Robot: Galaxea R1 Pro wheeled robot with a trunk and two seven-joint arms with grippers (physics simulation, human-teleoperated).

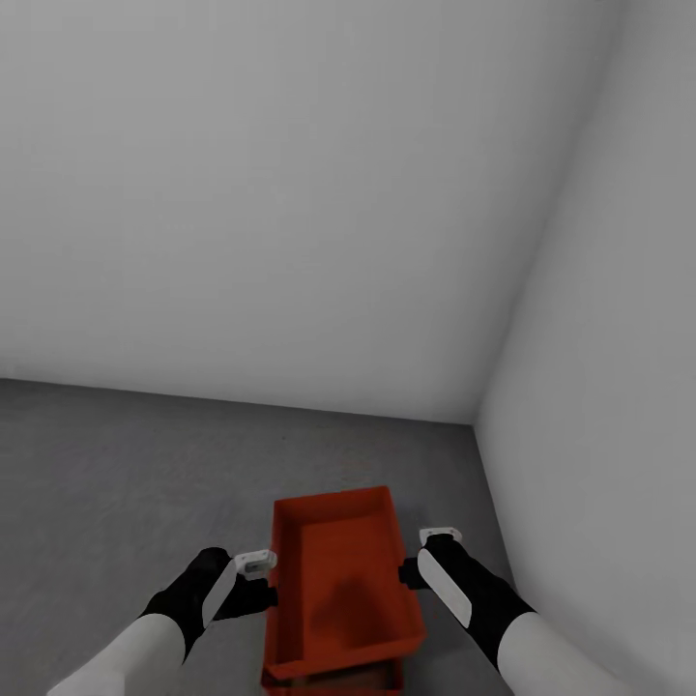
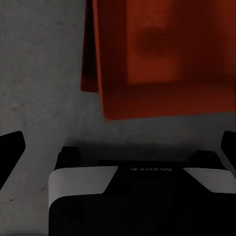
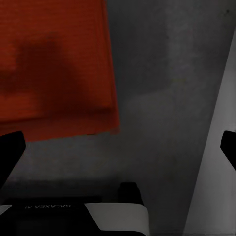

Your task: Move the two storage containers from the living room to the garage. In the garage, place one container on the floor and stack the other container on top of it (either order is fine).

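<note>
Writing: in both wrist views, the gripper housing carries the lettering "GALAXEA AI", seen upside down; it is faint but legible.

Arm pose: in the head view, both arms reach forward and down, white forearm segments leading into black wrist sections. The left gripper (image 1: 257,563) sits just beside the left long wall of the upper storage container (image 1: 340,580). The right gripper (image 1: 437,537) sits just beside its right long wall. Contact with the walls cannot be confirmed.

Gripper state: in the left wrist view, the two dark fingers (image 2: 11,147) stand wide apart at the picture's opposite edges, with nothing between them. The right wrist view shows the same spread of its fingers (image 3: 10,152), also with nothing held.

Task items: two orange-red storage containers stand stacked on the dark grey concrete floor (image 1: 116,474) of the garage, near the corner where two plain grey-white walls (image 1: 290,193) meet. The upper container rests on the lower storage container (image 1: 333,679), of which only a near strip shows. The upper container's ribbed bottom is visible.
</note>
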